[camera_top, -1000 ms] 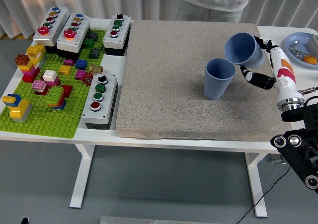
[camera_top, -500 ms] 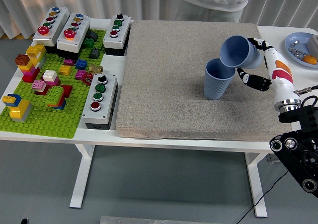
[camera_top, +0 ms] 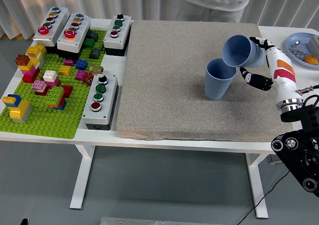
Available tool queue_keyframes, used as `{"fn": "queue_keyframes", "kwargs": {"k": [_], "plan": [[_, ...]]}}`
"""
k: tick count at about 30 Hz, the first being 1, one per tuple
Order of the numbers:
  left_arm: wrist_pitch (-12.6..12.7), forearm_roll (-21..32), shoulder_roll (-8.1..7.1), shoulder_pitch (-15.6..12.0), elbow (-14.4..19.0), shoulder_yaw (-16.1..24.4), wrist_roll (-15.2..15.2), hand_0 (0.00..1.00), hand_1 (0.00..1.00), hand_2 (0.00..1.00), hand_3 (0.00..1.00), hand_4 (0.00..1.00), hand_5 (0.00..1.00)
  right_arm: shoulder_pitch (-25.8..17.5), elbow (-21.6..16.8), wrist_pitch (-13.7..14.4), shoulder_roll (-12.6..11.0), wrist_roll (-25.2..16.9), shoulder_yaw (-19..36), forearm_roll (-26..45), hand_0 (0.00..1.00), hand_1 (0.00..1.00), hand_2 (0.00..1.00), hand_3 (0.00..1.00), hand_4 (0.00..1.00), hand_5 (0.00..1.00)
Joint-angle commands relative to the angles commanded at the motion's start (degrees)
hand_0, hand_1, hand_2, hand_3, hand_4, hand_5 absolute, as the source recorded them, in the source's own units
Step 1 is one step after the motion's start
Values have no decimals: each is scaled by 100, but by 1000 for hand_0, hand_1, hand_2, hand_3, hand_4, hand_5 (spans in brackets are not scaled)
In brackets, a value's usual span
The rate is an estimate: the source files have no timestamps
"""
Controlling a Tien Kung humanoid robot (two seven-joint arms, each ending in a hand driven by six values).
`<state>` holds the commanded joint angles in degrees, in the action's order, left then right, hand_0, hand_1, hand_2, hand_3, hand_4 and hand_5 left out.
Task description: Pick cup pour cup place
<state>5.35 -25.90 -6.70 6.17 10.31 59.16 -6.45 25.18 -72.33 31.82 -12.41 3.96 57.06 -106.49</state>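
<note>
Your right robot hand (camera_top: pixel 259 60): fingers closed around tilted blue cup (camera_top: pixel 241 51), mouth toward 8 o'clock, above the rim of upright blue cup (camera_top: pixel 218 80) on grey mat (camera_top: pixel 169 75), desk (camera_top: pixel 279 35) centre-right

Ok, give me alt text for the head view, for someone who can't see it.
The robot's right hand tips a blue cup over a second upright blue cup on a grey mat. Left of the mat sit button boxes and a green brick baseplate; a person stands at the far side.
</note>
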Motion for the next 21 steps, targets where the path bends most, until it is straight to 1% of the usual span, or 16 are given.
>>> {"fn": "queue_keyframes", "kwargs": {"k": [7, 21], "plan": [[1, -9, 4, 7, 0, 11, -4, 700, 669, 735, 674, 480, 967, 28, 124, 104, -34, -85, -45, -56, 848, 704, 618, 687, 746, 228], [2, -13, 4, 14, 0, 21, -1, 700, 668, 735, 673, 480, 967, 78, 211, 203, -77, -97, -168, -131, 850, 704, 619, 687, 743, 221]]}}
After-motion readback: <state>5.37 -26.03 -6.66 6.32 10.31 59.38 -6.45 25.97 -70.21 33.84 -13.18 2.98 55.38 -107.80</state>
